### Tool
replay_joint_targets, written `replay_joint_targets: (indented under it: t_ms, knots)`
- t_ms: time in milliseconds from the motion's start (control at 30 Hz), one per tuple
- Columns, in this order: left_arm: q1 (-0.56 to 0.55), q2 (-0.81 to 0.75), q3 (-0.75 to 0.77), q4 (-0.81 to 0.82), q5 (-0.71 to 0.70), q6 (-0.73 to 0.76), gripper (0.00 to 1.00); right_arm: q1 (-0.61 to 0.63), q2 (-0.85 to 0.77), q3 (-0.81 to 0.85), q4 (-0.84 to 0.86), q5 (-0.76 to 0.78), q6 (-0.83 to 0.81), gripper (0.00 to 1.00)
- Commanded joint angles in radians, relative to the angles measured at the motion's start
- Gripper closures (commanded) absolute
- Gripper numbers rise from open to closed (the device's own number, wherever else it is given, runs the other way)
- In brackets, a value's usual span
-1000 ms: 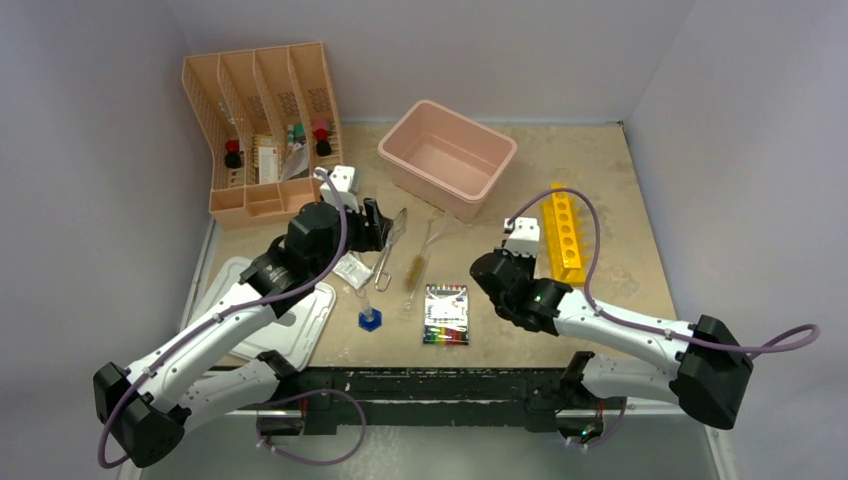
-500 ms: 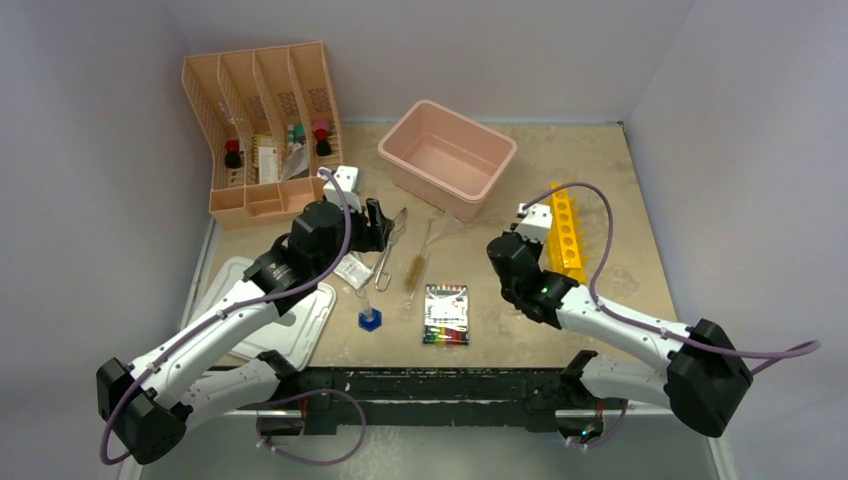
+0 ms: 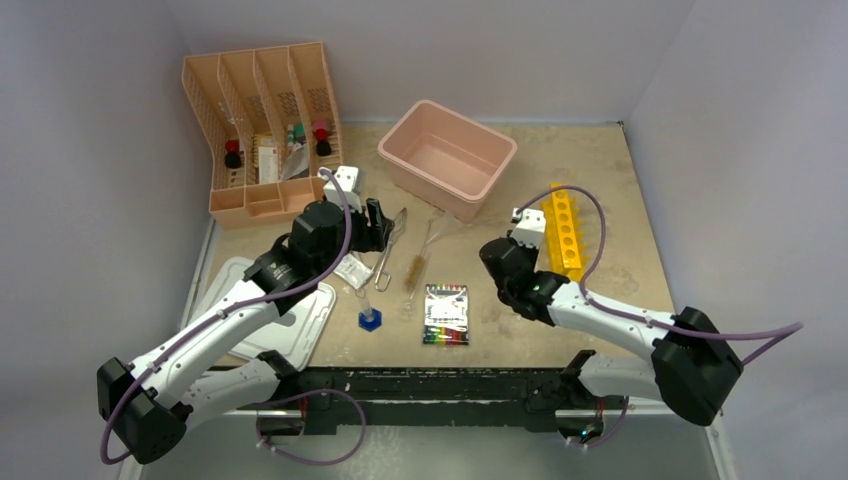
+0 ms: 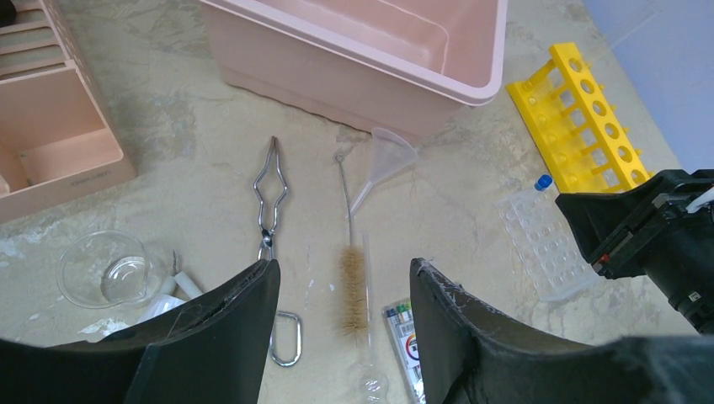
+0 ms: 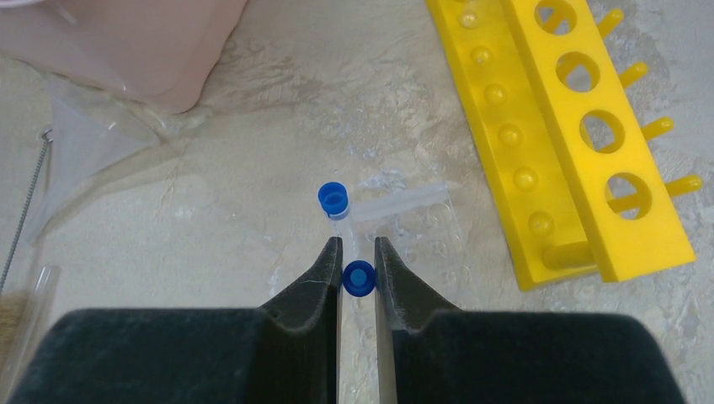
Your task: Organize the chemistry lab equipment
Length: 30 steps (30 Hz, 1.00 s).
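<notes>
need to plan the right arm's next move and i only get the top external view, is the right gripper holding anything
Observer: Yes, the right gripper is shut on the cap of a small blue-capped tube.
Operator: any other tubes near it
Observer: A second blue-capped tube sits just past the fingertips, at the corner of the clear plastic tube rack.
Operator: and the left gripper
Observer: The left gripper is open, with the brown bristle brush in view between its fingers.

White arms [image 3: 215, 320], black joints [image 3: 318, 225], purple cables [image 3: 346, 228], black fingers [image 4: 210, 337]
</notes>
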Motion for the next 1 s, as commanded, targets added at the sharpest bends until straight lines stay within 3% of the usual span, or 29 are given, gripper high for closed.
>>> replay_joint_targets:
  t_ms: [0,267,633,967]
  knots:
    - [0.003,-0.003,0.011,0.025,-0.001,0.006,0.42,-0.004,0.029,0.031,-0.027,0.018,0.034,0.93]
    - [0.003,-0.007,0.008,0.024,-0.001,0.006,0.42,-0.004,0.08,0.034,-0.025,0.015,0.048,0.82]
    - [0.003,-0.006,0.007,0.024,-0.003,0.006,0.42,-0.005,0.065,0.088,-0.129,0.047,0.108,0.55]
    - [0.002,-0.006,0.005,0.021,-0.004,0.006,0.42,-0.019,0.004,0.133,-0.174,-0.038,0.067,0.54]
